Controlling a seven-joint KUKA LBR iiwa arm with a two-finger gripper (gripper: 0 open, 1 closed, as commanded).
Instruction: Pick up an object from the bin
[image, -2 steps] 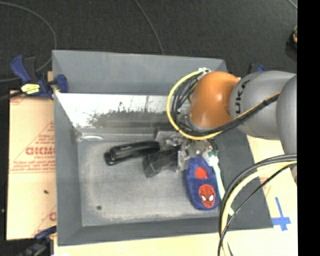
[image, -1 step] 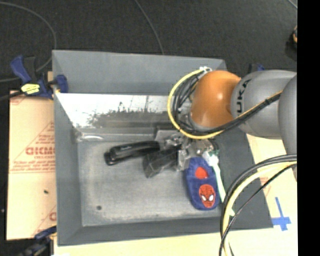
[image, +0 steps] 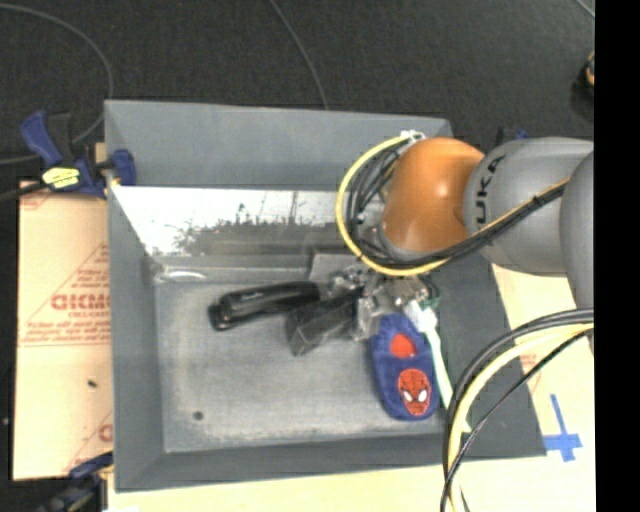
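The gripper (image: 365, 303) hangs low at the right of the grey bin (image: 140, 300). I cannot tell if it is wide or narrow. Just beside it, on the left, lies a black chunky thing (image: 315, 326). A blue thing with a red spider face (image: 402, 372) lies just below.

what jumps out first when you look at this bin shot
The robot's orange cover stands out most, hanging over the upper right of the grey bin. Just below it, by the right wall, lies a blue pouch with a red masked face on it. A long black tool that looks like a stapler lies across the middle of the floor.
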